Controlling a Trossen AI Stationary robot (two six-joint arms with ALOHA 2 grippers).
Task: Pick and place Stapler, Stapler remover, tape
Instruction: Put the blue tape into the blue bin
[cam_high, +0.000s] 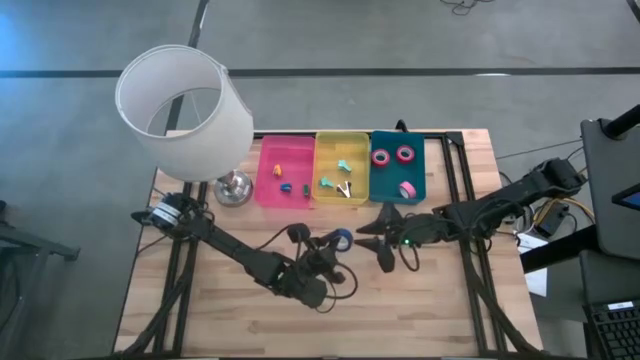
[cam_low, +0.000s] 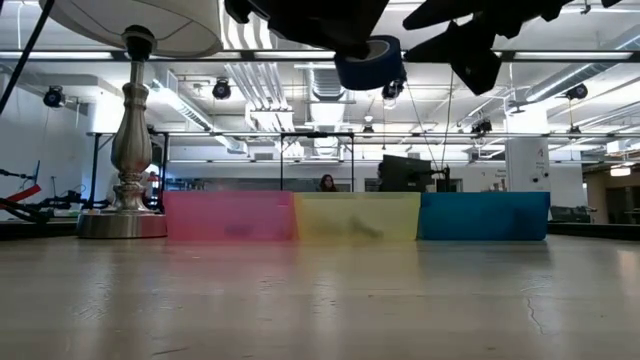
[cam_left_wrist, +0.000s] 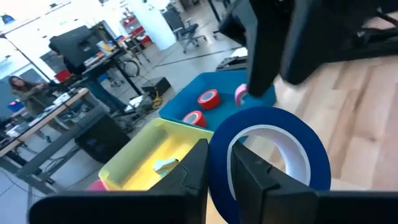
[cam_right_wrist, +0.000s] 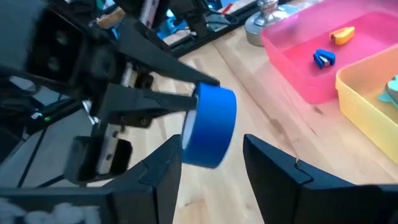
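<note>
Gripping the blue tape roll (cam_high: 342, 239) by its wall, the left gripper (cam_high: 338, 243) holds it up in the air above the middle of the bench (cam_high: 240, 310), one of its fingers (cam_left_wrist: 252, 180) inside the pale core and the other outside. Right across from it, the right gripper (cam_high: 380, 238) faces the roll with its fingers (cam_right_wrist: 163, 163) partly open, one on either side of the roll but not touching it in the right wrist view. Behind them, along the back of the bench, sit three trays: the pink tray (cam_high: 262, 190) by the lamp (cam_high: 185, 110), the yellow tray (cam_high: 322, 195) in the middle, and the teal tray (cam_high: 380, 190) with three red or pink tape rolls (cam_high: 381, 157) lying inside.
</note>
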